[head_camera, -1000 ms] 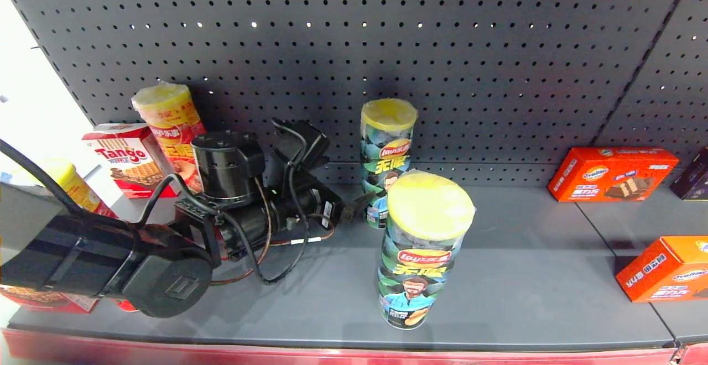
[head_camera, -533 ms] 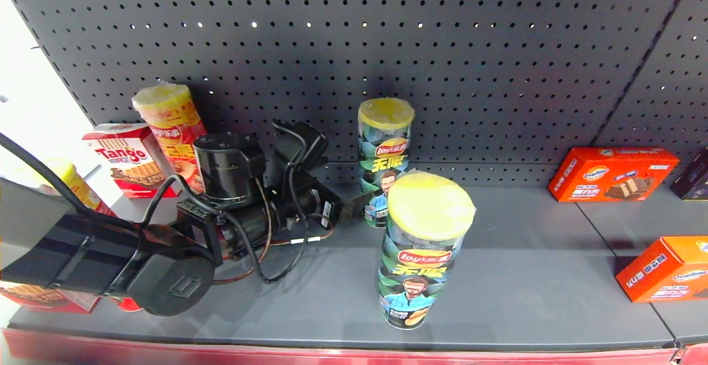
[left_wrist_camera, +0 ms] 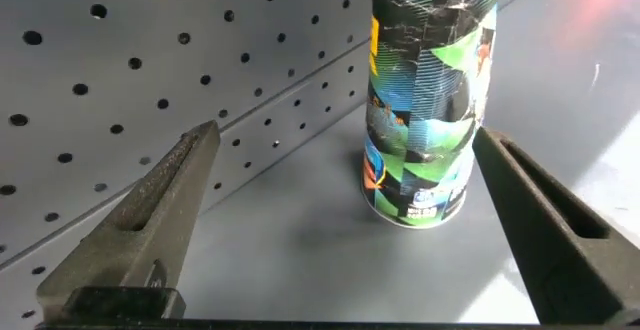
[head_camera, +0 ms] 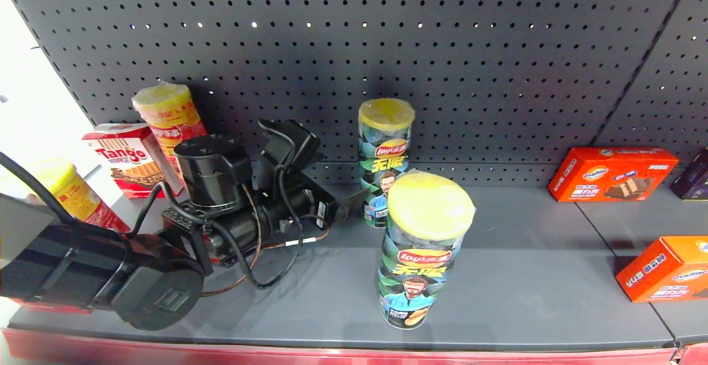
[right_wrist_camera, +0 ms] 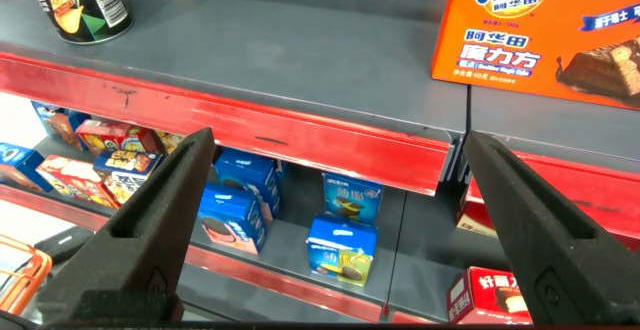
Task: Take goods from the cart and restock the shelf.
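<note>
- The left gripper lies low over the shelf, its fingers spread wide and holding nothing.
- The back can stands upright by the pegboard, just beyond those fingers. In the left wrist view the can sits past the tips, roughly in line with the gap, and I can't see either finger touching it.
- The front can stands upright nearer the shelf's edge, apart from the back can and clear of the arm.
- The left arm stretches across the shelf's left half, hiding part of what stands there: a red can at the back, a wafer box beside it, and another yellow-lidded can at the far left.
- Off to the right lie two orange boxes, one by the pegboard and one nearer the front — both well apart from the cans.
- The right gripper is in front of the shelf's red front edge, fingers open and empty.
- Beyond it a lower shelf holds blue boxes — above, the front can's base and an orange box.
</note>
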Available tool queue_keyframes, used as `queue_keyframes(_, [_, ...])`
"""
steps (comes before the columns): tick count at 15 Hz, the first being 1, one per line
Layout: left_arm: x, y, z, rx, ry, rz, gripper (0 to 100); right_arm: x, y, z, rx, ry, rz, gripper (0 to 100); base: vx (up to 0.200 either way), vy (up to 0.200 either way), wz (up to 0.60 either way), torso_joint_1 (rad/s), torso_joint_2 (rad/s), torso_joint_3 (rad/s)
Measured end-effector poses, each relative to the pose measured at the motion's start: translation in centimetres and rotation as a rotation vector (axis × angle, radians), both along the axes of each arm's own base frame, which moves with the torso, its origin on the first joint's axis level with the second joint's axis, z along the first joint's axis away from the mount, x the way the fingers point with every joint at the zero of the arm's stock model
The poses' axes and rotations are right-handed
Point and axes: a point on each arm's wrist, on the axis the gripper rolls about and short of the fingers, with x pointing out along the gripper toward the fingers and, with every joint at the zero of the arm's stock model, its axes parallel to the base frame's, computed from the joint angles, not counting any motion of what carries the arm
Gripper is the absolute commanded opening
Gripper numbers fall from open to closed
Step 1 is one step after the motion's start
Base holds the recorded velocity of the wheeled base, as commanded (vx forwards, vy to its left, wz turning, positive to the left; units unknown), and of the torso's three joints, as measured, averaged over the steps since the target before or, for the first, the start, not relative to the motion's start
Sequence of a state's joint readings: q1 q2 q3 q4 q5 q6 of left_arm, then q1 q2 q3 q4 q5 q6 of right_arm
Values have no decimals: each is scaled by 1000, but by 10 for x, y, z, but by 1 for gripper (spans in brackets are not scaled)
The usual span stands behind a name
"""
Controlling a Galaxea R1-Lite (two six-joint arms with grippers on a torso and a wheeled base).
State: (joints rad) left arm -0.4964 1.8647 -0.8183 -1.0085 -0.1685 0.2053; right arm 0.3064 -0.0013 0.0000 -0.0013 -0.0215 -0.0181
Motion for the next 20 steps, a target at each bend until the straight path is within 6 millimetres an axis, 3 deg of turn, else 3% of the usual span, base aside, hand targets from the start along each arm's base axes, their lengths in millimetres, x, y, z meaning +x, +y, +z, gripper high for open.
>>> queue_keyframes(9, [3,16,-6,15,18,103,100,0,0,0,0,0,1,100,0,0,0,0,0,0])
queue_keyframes(20, [16,5,-9,14,16,92,100,0,0,0,0,0,0,100,0,0,0,0,0,0])
